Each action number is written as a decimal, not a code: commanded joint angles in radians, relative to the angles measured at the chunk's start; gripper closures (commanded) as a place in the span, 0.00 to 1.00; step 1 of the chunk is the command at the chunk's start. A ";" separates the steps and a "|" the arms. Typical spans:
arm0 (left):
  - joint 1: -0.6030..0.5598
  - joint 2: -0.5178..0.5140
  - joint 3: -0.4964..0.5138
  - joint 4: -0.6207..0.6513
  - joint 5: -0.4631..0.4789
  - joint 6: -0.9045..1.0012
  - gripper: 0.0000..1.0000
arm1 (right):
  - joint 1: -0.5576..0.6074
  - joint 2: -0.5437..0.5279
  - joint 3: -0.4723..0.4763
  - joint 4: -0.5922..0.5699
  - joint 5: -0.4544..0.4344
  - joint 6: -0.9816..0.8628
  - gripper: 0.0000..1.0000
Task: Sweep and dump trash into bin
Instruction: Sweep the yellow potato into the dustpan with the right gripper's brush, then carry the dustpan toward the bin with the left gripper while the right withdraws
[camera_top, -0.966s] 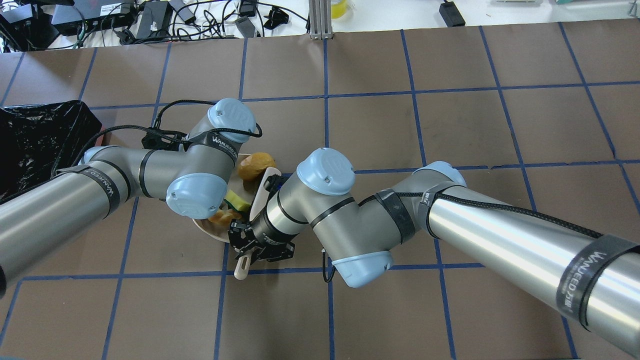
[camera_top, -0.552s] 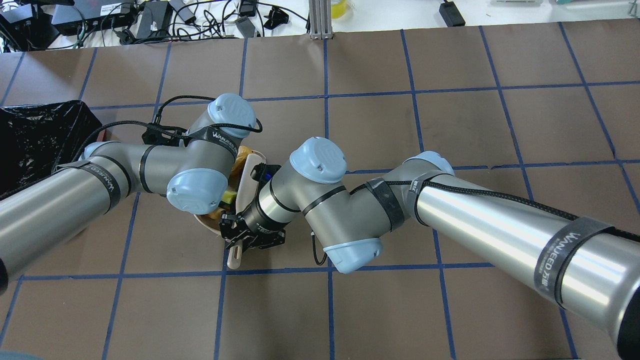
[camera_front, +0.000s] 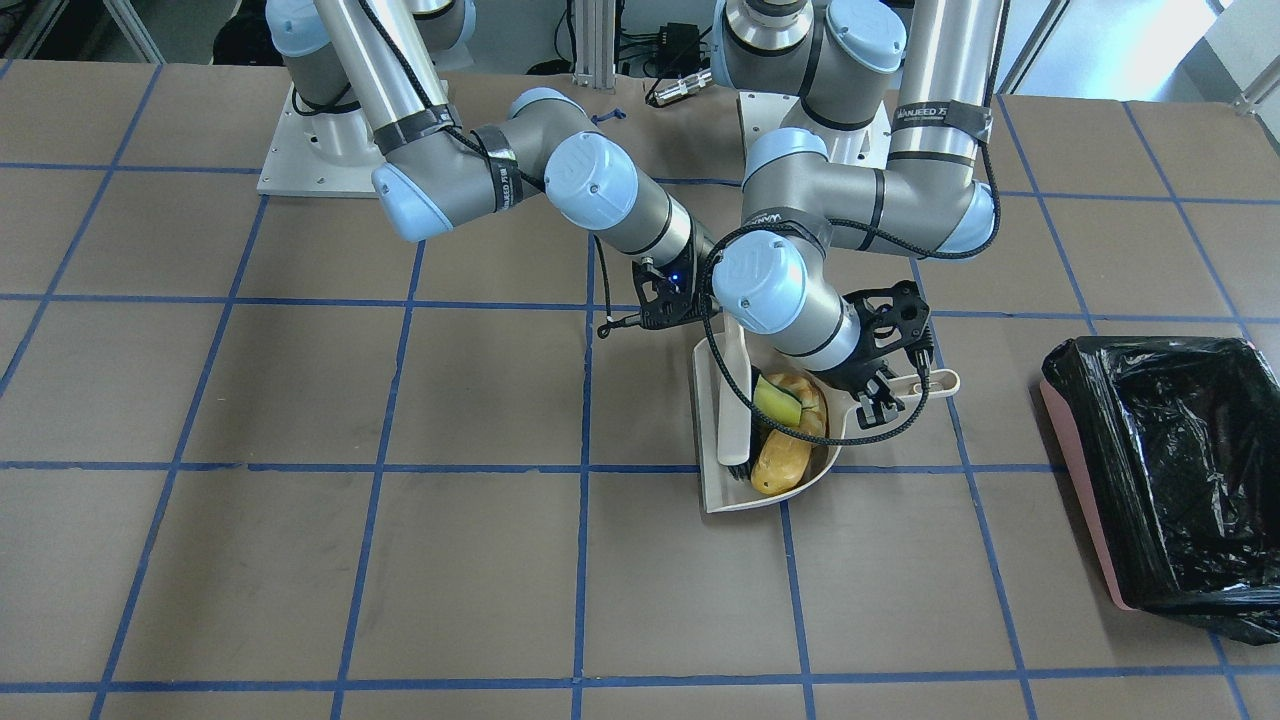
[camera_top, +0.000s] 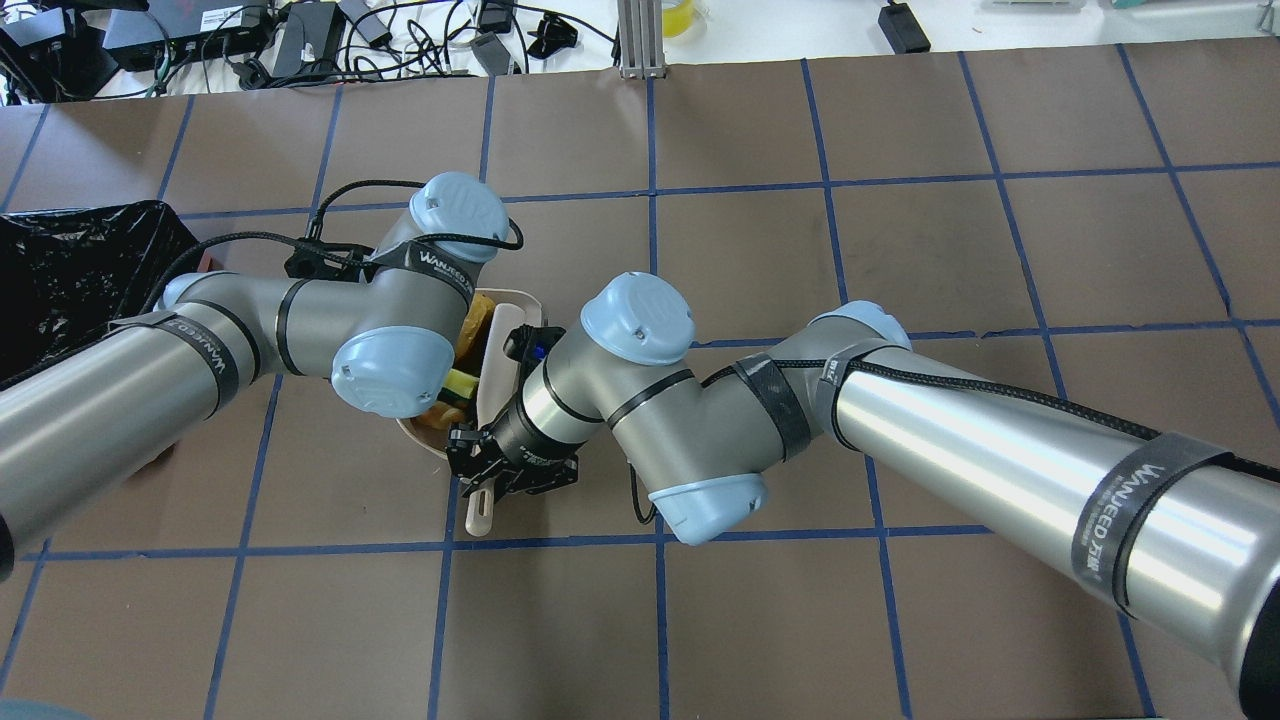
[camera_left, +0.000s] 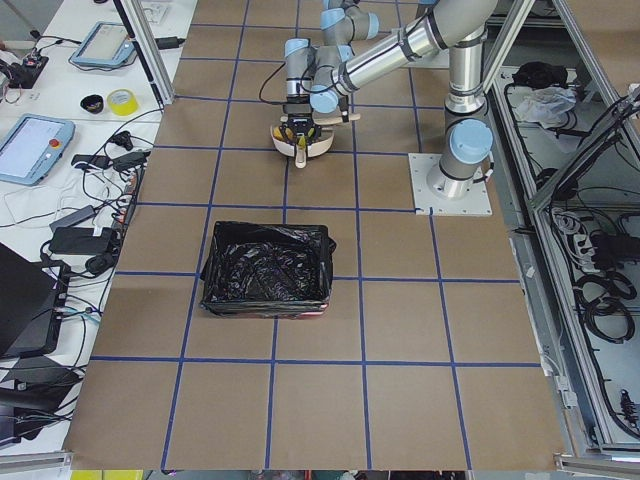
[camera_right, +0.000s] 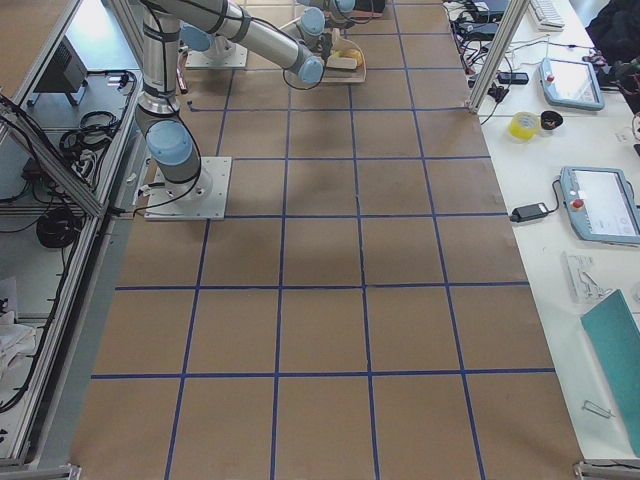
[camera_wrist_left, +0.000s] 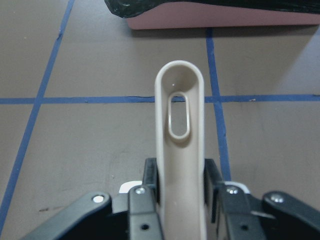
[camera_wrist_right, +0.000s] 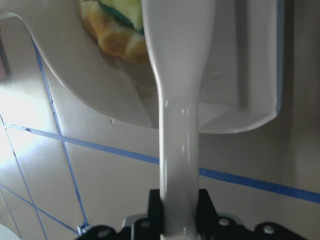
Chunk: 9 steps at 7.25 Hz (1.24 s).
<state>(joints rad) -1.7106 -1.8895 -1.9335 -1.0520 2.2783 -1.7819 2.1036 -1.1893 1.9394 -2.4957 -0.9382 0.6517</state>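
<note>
so all three bits of trash are sitting in the beige plastic dustpan (camera_front: 722, 495); the golden-brown potato-like lump (camera_front: 778, 465) is at the end farthest from the robot's base, and the small yellow sponge block with the green side (camera_front: 776, 400) rests against the golden-brown bread roll piece (camera_front: 808, 398); sweeping looks done to me, dumping not yet started

left gripper (camera_wrist_left: 180, 175) is clamped on the pan's flat beige handle (camera_wrist_left: 179, 75); right gripper (camera_wrist_right: 179, 200) is squeezed round the handle of the cream brush (camera_front: 733, 400), which lies in the pan along its straight open lip, right beside the trash

the bit that matters: the rectangular pink bin with the crinkled black bag (camera_front: 1085, 510) sits off to the robot's left, well apart from the pan, and in the left wrist view the pan handle points straight at it; so the mouth faces away from the bin; the left arm is nearer and has the pan, so I'd guess it lifts, carries, then swings the mouth round before tipping

in the way: the brush and right wrist are crowded against the left wrist over the pan; they probably need to back out first, or the lump could roll off the lip; underneath is the brown table with blue tape lines (camera_front: 300, 400)
</note>
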 joint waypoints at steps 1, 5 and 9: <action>0.002 0.000 0.018 -0.003 -0.043 0.004 1.00 | -0.023 -0.054 0.035 0.041 -0.007 -0.006 1.00; 0.005 0.000 0.037 -0.002 -0.075 0.018 1.00 | -0.097 -0.179 0.033 0.304 -0.132 -0.159 1.00; 0.023 0.016 0.068 -0.003 -0.158 0.068 1.00 | -0.175 -0.326 0.026 0.545 -0.301 -0.239 1.00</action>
<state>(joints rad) -1.6975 -1.8819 -1.8684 -1.0562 2.1474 -1.7334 1.9685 -1.4547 1.9669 -2.0375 -1.1706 0.4438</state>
